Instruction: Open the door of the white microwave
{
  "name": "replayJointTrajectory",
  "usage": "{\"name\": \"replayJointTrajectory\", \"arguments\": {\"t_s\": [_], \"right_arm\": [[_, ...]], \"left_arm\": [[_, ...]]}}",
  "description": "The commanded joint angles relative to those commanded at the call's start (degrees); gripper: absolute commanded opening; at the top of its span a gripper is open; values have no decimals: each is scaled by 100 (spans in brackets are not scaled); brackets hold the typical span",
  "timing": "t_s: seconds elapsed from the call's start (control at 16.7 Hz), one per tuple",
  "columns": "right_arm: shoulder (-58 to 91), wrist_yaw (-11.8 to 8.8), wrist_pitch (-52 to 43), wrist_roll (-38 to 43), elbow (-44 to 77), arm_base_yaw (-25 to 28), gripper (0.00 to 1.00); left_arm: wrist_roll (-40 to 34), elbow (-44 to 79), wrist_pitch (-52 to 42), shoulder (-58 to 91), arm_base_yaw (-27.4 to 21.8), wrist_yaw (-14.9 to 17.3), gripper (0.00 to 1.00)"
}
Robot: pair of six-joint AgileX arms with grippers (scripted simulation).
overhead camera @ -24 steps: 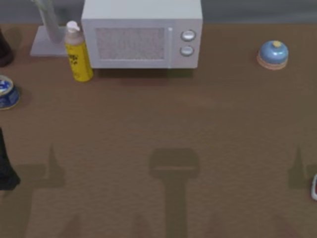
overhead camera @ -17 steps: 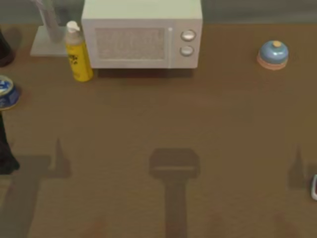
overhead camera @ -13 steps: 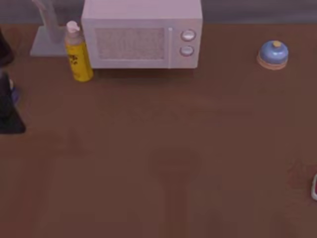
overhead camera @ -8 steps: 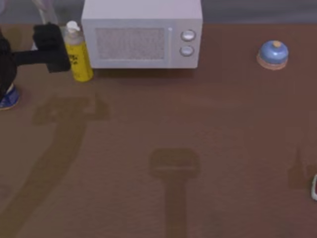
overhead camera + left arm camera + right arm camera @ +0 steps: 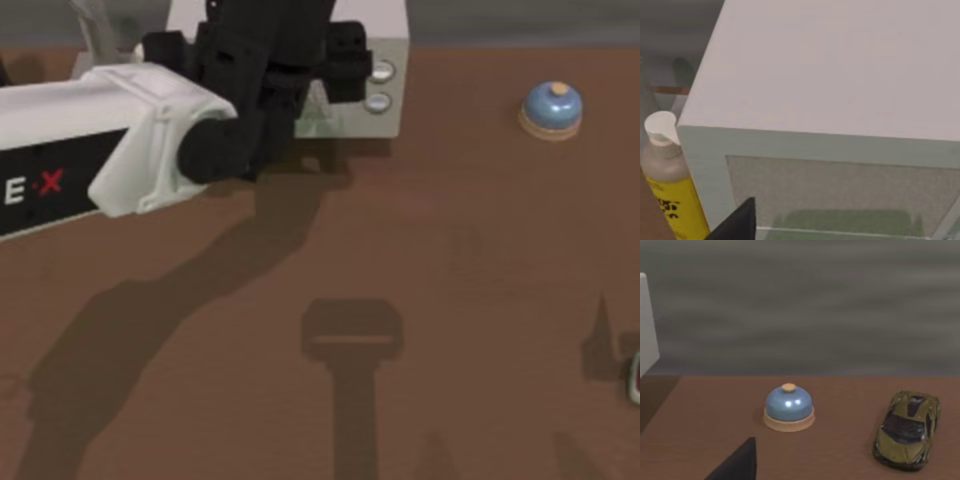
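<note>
The white microwave [image 5: 385,40] stands at the back of the table, left of centre. My left arm reaches in from the left, and my left gripper [image 5: 290,70] hangs above and just in front of the microwave, hiding most of it. Its two silver knobs [image 5: 380,71] still show. In the left wrist view the microwave's top [image 5: 840,65] and the door [image 5: 840,185] with its speckled grey window are very close; the door looks flush with the front. My right gripper [image 5: 633,378] sits parked at the table's right edge.
A yellow bottle with a white cap [image 5: 670,200] stands against the microwave's left side. A blue bell on a tan base [image 5: 551,108] sits at the back right. An olive toy car [image 5: 907,430] lies beside the bell [image 5: 789,407].
My left arm has swung in from the table's left edge to over the microwave's front, now covering the bottle and most of the door. The right arm has not moved.
</note>
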Motion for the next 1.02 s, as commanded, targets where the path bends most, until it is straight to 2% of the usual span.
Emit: {"name": "replayJointTrajectory", "arguments": {"t_s": [0.18,0.36,0.72,1.02], "right_arm": [[0,0,0,0,0,0,100],[0,0,0,0,0,0,100],[0,0,0,0,0,0,100],[0,0,0,0,0,0,100]], "left_arm": [[-187,675,13,949,-381,-313,100],[-272,981,27,1350,-557,-447,100],[-263,985,33,1369,-532,-431,100],[-41,1699,247,2151,-226,-155,100]]}}
